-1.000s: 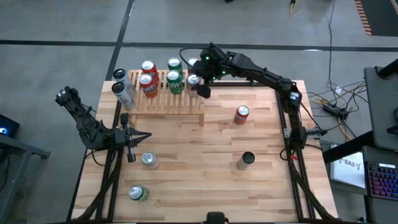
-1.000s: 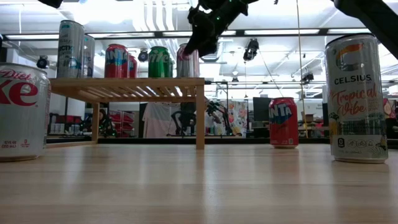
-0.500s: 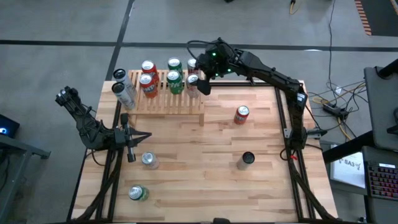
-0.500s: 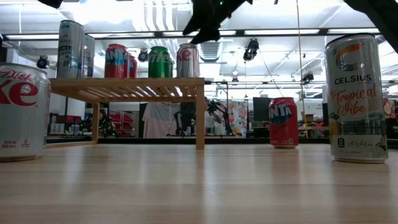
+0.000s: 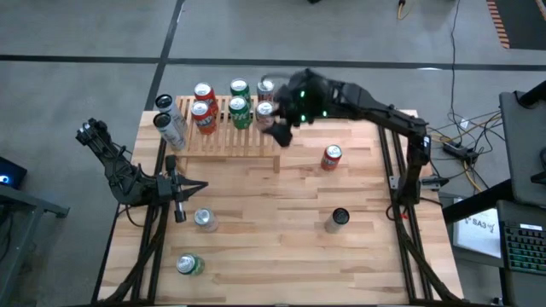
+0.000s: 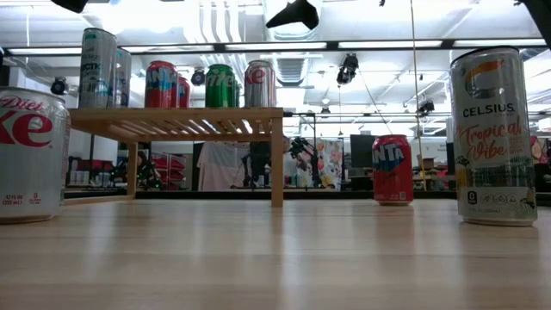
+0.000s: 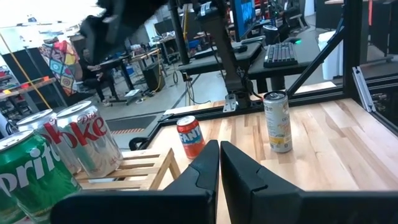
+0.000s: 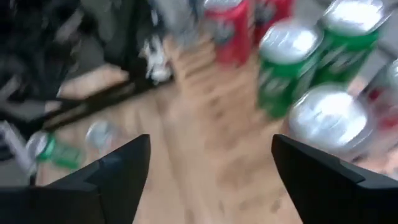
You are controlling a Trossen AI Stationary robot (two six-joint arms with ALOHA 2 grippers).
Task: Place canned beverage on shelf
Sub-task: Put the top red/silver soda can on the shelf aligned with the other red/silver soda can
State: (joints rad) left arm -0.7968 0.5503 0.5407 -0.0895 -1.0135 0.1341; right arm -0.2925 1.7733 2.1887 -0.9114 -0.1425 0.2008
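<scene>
While empty, right gripper: fingers spread, above shelf at its 3 o'clock end
Left gripper: fingers pressed together, table's 9 o'clock side

- shelf: light wood, top of narrow parallel slats.
- table: pale wood, planked grain.
- cans on the shelf: two red, two green, two silver with red lettering.
- tall cans at the shelf's end: silver-grey with dark print.
- fanta can: red-orange, white and blue lettering.
- celsius can: white with green, pink and orange tropical print.
- diet coke can: silver, red lettering.
- other can on the table: green.
- right gripper: black fingers.
- left gripper: black fingers.
</scene>
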